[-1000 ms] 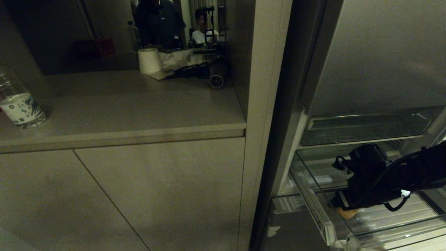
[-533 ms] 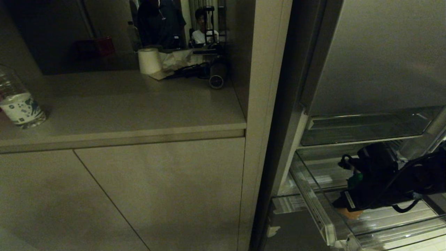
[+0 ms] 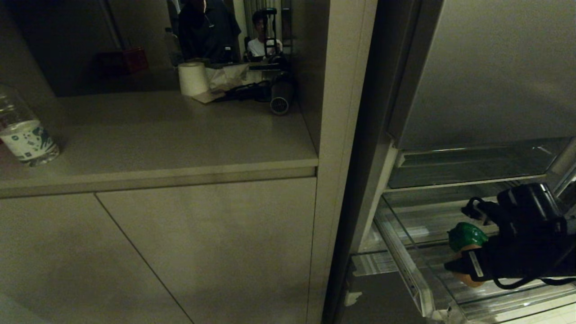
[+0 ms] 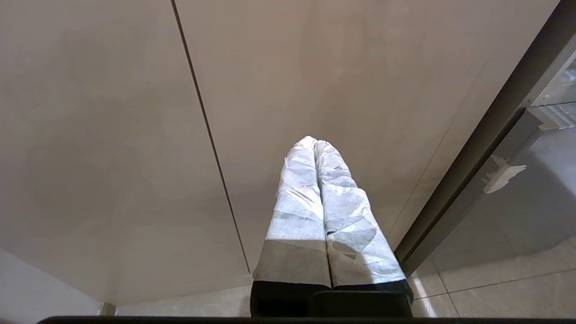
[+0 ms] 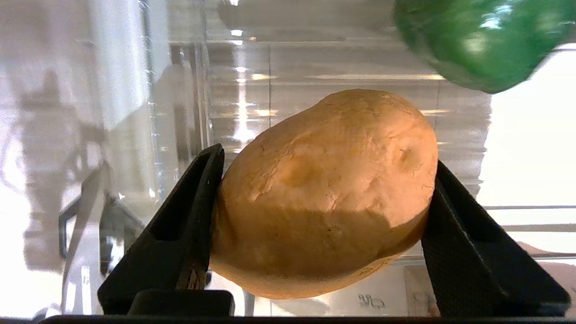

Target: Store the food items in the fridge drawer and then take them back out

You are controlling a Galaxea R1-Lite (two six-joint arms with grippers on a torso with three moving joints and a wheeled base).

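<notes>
Squeezing the potato (image 5: 324, 193) between its jaws, the right gripper (image 3: 468, 270) hangs over the fridge drawer (image 3: 418, 288) — the green pepper (image 3: 465, 235) waits inside.

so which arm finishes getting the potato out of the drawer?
Right. Its hand already grips the potato over the drawer, beside the pepper. Left hand is shut, parked by the cabinet.

One potato (image 5: 324, 193), one green pepper (image 3: 466, 236), one clear drawer (image 3: 418, 283), one water bottle (image 3: 24, 135), one paper roll (image 3: 192, 78).
</notes>
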